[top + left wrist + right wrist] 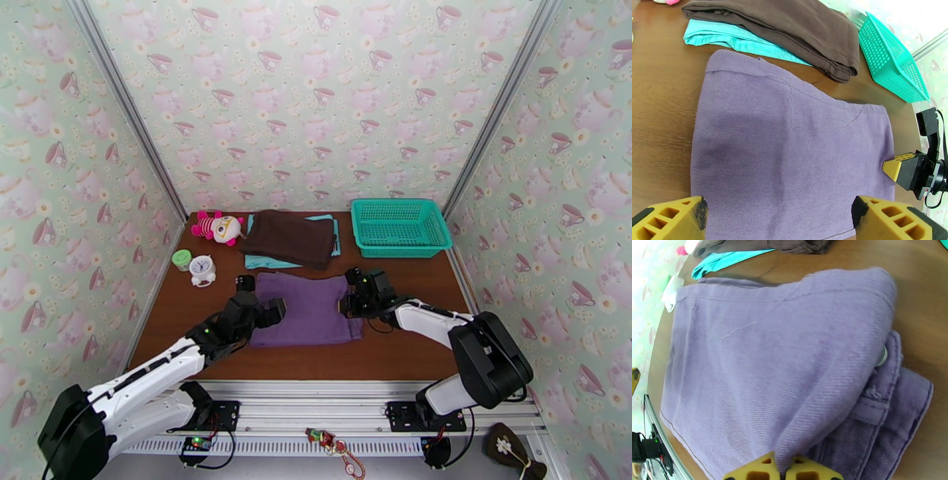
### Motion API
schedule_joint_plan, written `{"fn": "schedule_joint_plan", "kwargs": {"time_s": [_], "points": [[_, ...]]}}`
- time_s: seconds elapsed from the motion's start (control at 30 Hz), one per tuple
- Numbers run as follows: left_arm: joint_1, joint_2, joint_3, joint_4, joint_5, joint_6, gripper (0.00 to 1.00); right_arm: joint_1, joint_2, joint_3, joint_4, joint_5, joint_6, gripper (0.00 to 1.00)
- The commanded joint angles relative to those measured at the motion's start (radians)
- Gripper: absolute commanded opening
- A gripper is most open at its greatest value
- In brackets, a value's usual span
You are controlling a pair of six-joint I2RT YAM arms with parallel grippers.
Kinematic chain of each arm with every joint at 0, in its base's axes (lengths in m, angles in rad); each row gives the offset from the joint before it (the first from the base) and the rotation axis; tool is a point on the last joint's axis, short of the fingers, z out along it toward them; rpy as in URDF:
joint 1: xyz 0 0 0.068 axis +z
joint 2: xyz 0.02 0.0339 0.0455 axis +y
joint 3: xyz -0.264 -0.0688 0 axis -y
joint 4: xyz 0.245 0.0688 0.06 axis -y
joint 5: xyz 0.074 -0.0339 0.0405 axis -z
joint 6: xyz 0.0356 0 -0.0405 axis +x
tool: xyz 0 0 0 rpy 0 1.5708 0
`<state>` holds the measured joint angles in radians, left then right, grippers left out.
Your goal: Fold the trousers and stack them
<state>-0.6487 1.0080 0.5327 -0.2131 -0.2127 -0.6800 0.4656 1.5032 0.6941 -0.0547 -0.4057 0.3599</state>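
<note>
Fingers (758, 471) of right gripper (784, 467) nearly together, pinching a fold at the right edge of the trousers (308, 309). Left gripper (779, 209) spread wide, holding nothing, hovering over the trousers' left side. Trousers are folded into a flat purple rectangle mid-table (411, 347), just in front of the brown garment (291, 235) lying on the teal cloth (265, 262); basket (399, 229) far right

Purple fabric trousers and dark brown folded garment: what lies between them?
Left wrist view: flat light teal cloth protruding under the brown garment, then bare wooden table before the trousers.
</note>
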Motion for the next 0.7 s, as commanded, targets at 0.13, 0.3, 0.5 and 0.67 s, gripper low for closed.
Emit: {"fn": "schedule_joint_plan", "kwargs": {"time_s": [0.13,0.3,0.5,0.67], "points": [[0.026,-0.004,-0.001,-0.021,0.035,0.039,1.00,0.007,-0.159,0.019,0.029,-0.024,0.005,0.00],[0.025,0.034,0.048,-0.073,-0.007,0.092,1.00,-0.006,-0.252,0.011,-0.061,0.127,-0.012,0.00],[0.024,0.083,0.075,-0.082,-0.012,0.099,1.00,-0.074,-0.199,-0.004,-0.123,0.162,0.000,0.01],[0.047,0.086,0.136,-0.144,-0.027,0.064,1.00,-0.075,-0.158,-0.001,-0.108,0.135,-0.003,0.40]]}}
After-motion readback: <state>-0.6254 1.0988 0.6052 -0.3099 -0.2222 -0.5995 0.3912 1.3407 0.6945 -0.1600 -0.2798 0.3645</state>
